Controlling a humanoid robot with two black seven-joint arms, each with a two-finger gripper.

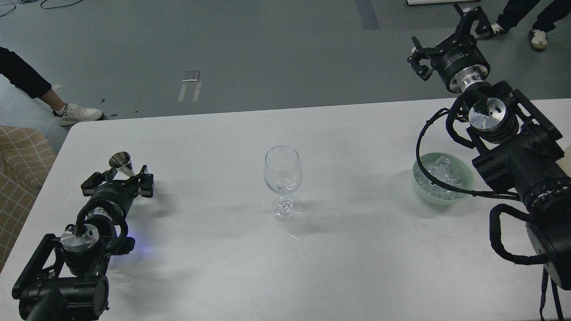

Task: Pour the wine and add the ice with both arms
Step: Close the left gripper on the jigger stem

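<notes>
Mid-tabletop (357, 267) the wine glass (283, 180) stands reachable by both arms: left tool (119, 182) grasps the steel cup (121, 162) for pouring, right tool (446, 38) spread, empty, beyond the ice (441, 177) bowl (419, 189).

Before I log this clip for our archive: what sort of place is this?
Probably a robotics lab or test space, not a bar: a plain white table on a bare grey floor with tape marks, loose cables, and bystanders' sneakered feet close by.
</notes>
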